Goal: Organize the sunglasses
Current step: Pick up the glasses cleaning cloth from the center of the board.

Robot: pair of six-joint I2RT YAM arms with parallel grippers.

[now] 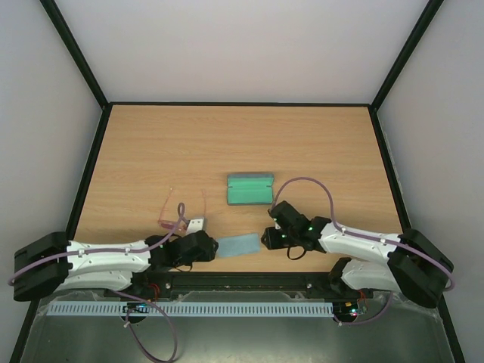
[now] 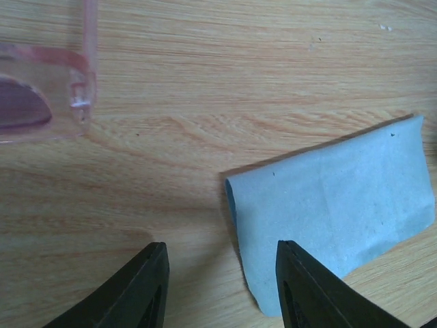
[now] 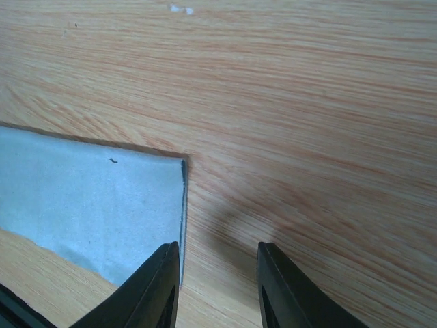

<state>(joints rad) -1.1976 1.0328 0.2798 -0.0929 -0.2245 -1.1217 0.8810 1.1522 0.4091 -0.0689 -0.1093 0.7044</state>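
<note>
The pink sunglasses [image 1: 181, 212] lie on the table left of centre, temple arms unfolded; one lens and a hinge corner show at the top left of the left wrist view [image 2: 48, 89]. The open blue-grey case with green lining [image 1: 250, 188] sits at the table's middle. The folded light blue cloth [image 1: 238, 244] lies between the two grippers and shows in both wrist views [image 2: 334, 205] [image 3: 82, 205]. My left gripper [image 1: 212, 246] is open and empty at the cloth's left end. My right gripper [image 1: 266, 239] is open and empty at the cloth's right end.
The wooden table [image 1: 242, 144] has a black rim and white walls around it. A purple cable loops above the right arm [image 1: 306, 181]. A grey rail [image 1: 197, 308] runs along the near edge below the arm bases.
</note>
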